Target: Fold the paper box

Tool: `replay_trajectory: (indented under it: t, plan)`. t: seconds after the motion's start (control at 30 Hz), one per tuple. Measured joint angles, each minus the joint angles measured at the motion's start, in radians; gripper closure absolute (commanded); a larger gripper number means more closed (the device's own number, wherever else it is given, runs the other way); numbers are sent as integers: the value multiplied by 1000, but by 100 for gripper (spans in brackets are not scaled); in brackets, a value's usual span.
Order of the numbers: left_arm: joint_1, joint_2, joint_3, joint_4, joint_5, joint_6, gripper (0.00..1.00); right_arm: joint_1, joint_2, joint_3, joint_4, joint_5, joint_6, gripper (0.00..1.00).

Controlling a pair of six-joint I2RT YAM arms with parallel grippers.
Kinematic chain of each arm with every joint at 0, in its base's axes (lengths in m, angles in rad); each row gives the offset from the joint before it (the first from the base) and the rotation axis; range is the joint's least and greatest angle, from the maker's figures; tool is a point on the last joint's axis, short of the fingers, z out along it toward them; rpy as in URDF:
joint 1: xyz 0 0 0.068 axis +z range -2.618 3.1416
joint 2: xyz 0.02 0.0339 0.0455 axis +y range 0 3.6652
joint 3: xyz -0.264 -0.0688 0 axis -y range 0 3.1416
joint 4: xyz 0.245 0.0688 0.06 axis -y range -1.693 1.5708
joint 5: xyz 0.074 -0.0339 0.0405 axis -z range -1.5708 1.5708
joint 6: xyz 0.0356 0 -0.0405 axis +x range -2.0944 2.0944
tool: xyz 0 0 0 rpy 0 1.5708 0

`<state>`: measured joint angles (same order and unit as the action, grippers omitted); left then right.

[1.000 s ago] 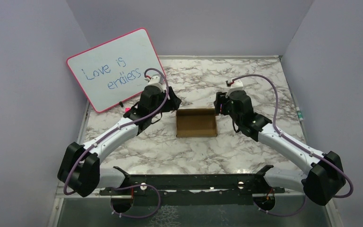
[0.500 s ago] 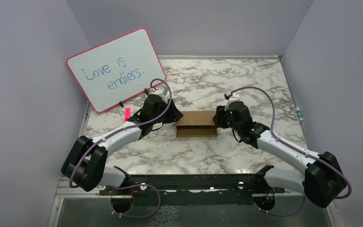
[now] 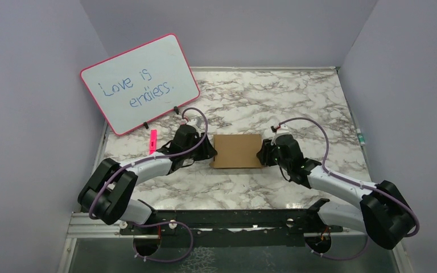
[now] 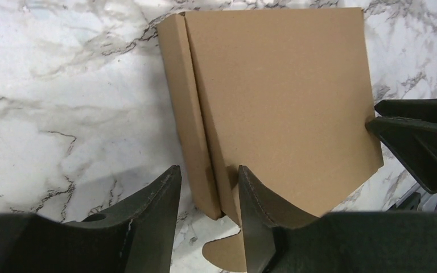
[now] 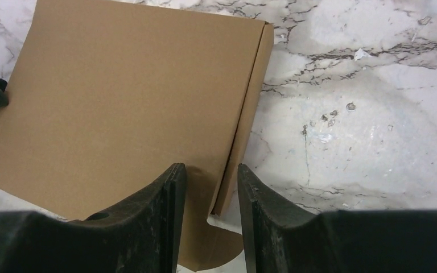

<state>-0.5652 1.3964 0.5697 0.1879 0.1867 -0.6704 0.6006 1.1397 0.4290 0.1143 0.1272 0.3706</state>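
The paper box [image 3: 236, 151] lies in the middle of the marble table as a flat brown cardboard block with its lid down. My left gripper [image 3: 209, 151] is low at its left end and my right gripper [image 3: 261, 153] at its right end. In the left wrist view the left gripper [image 4: 207, 176] is open and straddles the box [image 4: 279, 91] side wall, one finger over the lid and one over marble. The right gripper [image 5: 211, 173] is open and straddles the opposite side wall of the box [image 5: 125, 102] the same way. A rounded tab sticks out at each near corner.
A pink-framed whiteboard [image 3: 139, 82] leans at the back left. A pink marker [image 3: 153, 141] lies just left of the left arm. A small object [image 3: 362, 137] sits at the table's right edge. Purple walls close in three sides.
The box was open with its inside showing; its lid has now come down flat. Both grippers have dropped lower and closer to the box ends, and their jaws have narrowed.
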Motion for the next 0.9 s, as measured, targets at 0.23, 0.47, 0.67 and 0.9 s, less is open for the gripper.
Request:
replay_trajectory:
  t: [0.23, 0.47, 0.67, 0.9]
  plan:
    - [-2, 34, -20, 27, -2, 3, 58, 0, 51, -24, 69, -52, 16, 64]
    - [-6, 41, -44, 54, -28, 22, 61, -8, 79, -44, 148, -92, 23, 70]
    - [-6, 2, -75, 65, -83, 56, 62, -11, 121, -50, 223, -126, 41, 73]
    - [-5, -40, -103, 67, -150, 88, 63, 3, 135, -50, 248, -159, 74, 69]
